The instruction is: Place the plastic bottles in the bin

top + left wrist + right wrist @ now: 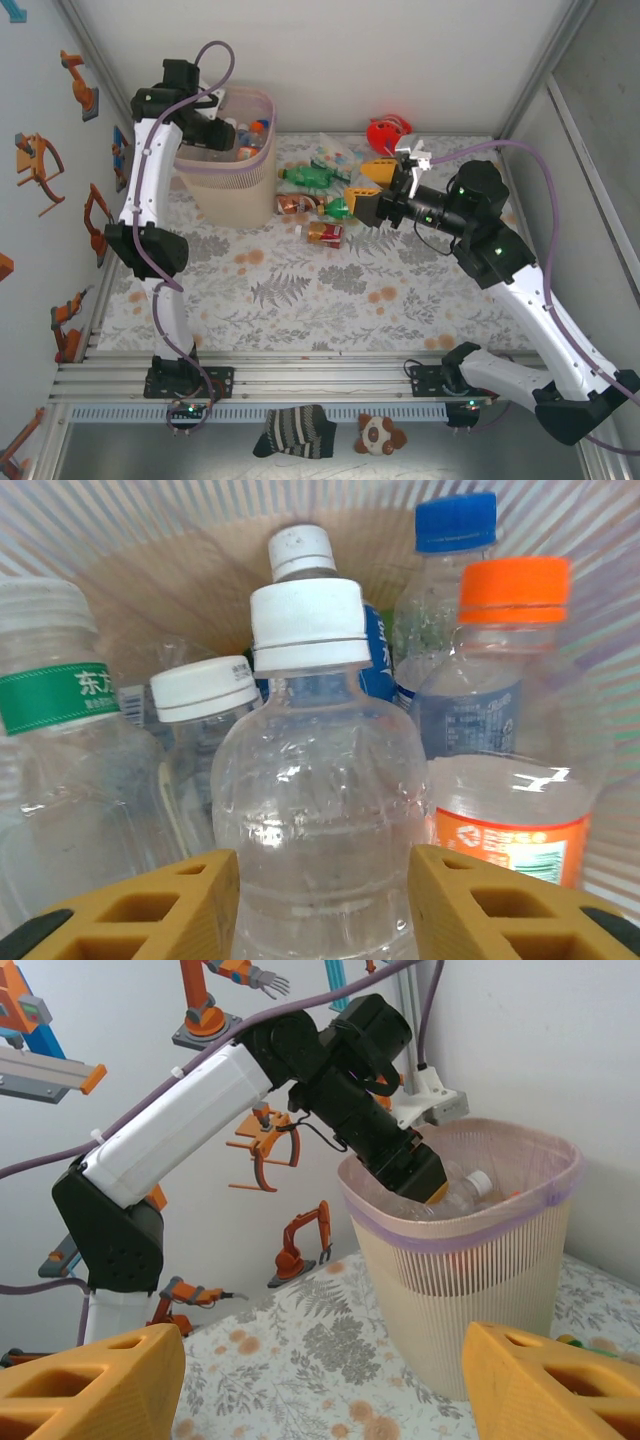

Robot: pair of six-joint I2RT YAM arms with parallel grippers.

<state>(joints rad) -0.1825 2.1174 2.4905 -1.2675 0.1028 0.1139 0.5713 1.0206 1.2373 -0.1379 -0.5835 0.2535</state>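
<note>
The white walls close in behind the bin; the floral cloth under it may snag. The plastic bottles just right of the bin look light, slick and crushable, so take them mid-body. Your right gripper is spread and empty. Your left gripper, inside the bin, flanks a clear bottle; you cannot tell whether it is pinching.

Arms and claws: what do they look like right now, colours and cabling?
Both the left arm and right arm have white links, black joint housings and a purple cable looped alongside; small green lights dot the right one's joints. The left claw and right claw have blocky mustard-yellow fingers with hollow cut-outs.
</note>
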